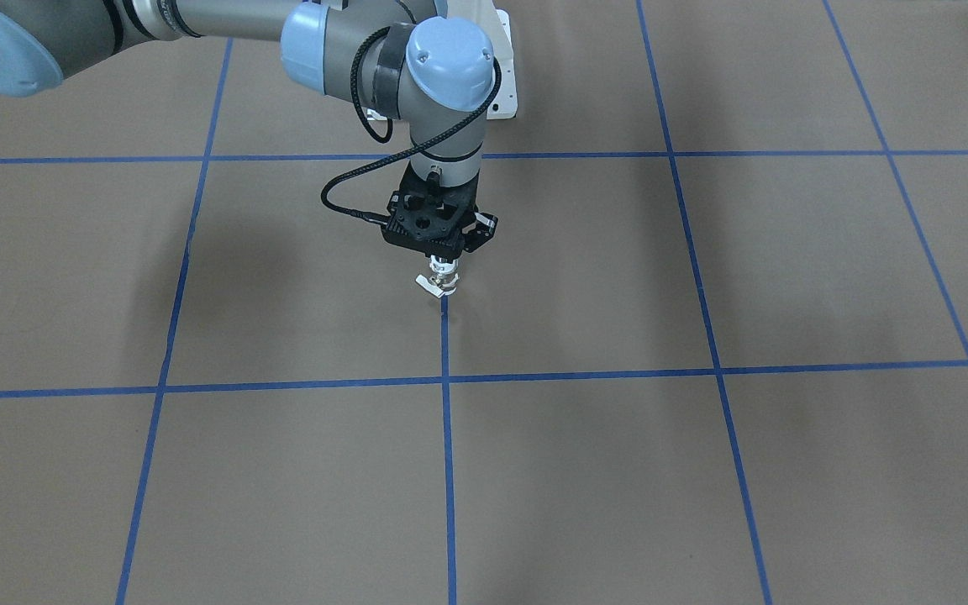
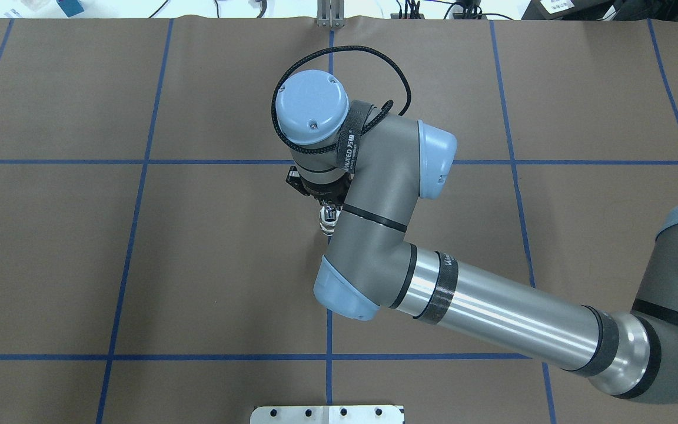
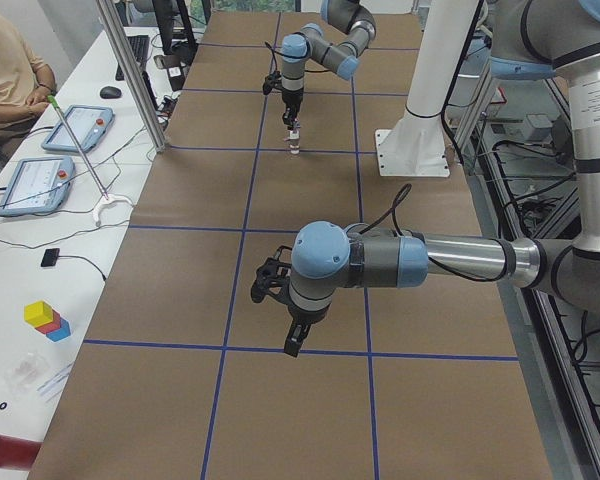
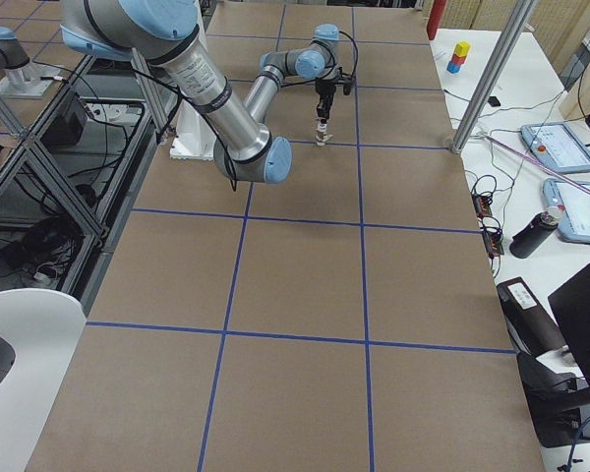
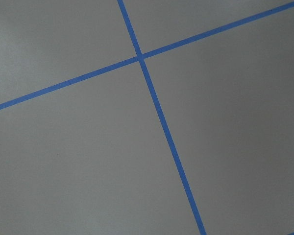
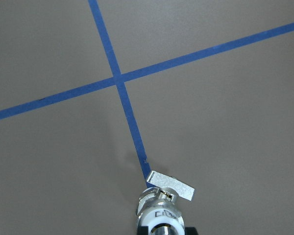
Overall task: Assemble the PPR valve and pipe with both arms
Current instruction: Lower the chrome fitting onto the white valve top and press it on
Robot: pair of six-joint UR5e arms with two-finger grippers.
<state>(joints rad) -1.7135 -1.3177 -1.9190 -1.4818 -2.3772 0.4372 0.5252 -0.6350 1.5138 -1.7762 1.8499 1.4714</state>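
Note:
My right gripper (image 1: 444, 265) points straight down near the table's middle and is shut on the top of the PPR valve (image 1: 439, 282). The valve hangs upright with its flat lever sticking sideways, its bottom at or just above the end of a blue tape line; I cannot tell if it touches. The valve also shows in the overhead view (image 2: 328, 219) and in the right wrist view (image 6: 162, 205). I cannot make out the pipe as a separate piece. My left gripper (image 3: 293, 343) hangs low over bare table, seen only from the side, so I cannot tell whether it is open or shut.
The brown table (image 1: 702, 470) has a blue tape grid. The white bolted pedestal (image 3: 420, 150) stands at the robot's side. A side bench with tablets (image 3: 35, 180), a metal post (image 3: 130, 80) and a seated person (image 3: 5, 70) are along the far edge.

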